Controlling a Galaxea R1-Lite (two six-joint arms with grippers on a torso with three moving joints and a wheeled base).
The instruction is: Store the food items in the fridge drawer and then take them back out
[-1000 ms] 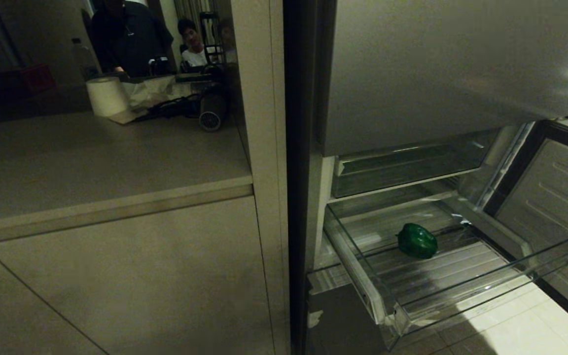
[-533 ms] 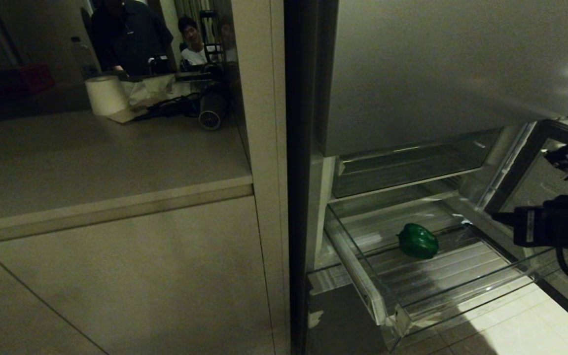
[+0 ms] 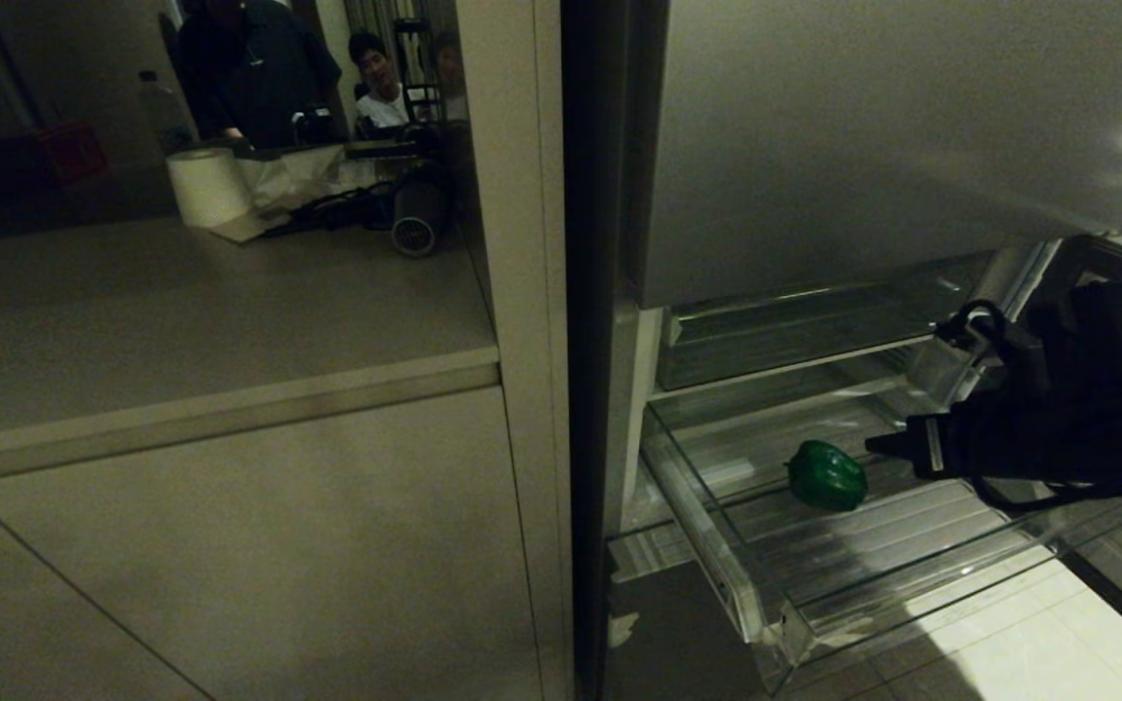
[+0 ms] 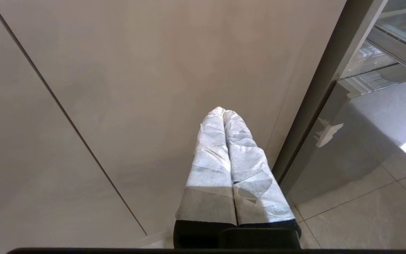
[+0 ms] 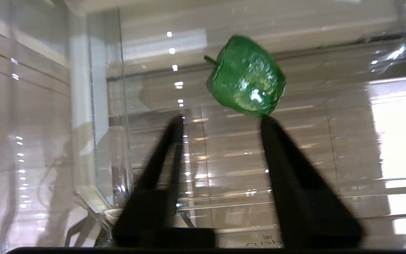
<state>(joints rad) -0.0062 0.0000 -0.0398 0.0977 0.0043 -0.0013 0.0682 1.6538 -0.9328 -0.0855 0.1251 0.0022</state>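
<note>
Right, your right gripper point(image 5: 220, 121) has its jaws parted about a pepper's width and holds nothing. They point into the wide clear plastic fridge drawer point(image 3: 912, 594), short of the glossy dark green bell pepper point(image 5: 246, 76). One black finger point(image 5: 277, 141) looks close under it, but I can't tell if it touches. The pepper lies on its side on the ribbed drawer floor, stem to the left. No potato in view. Risks: a nudge rolls the glossy pepper away; a low approach clips the drawer's lip. Your left gripper point(image 4: 225, 113) sits parked by the beige cabinet front point(image 4: 118, 70), taped fingers pressed together.
</note>
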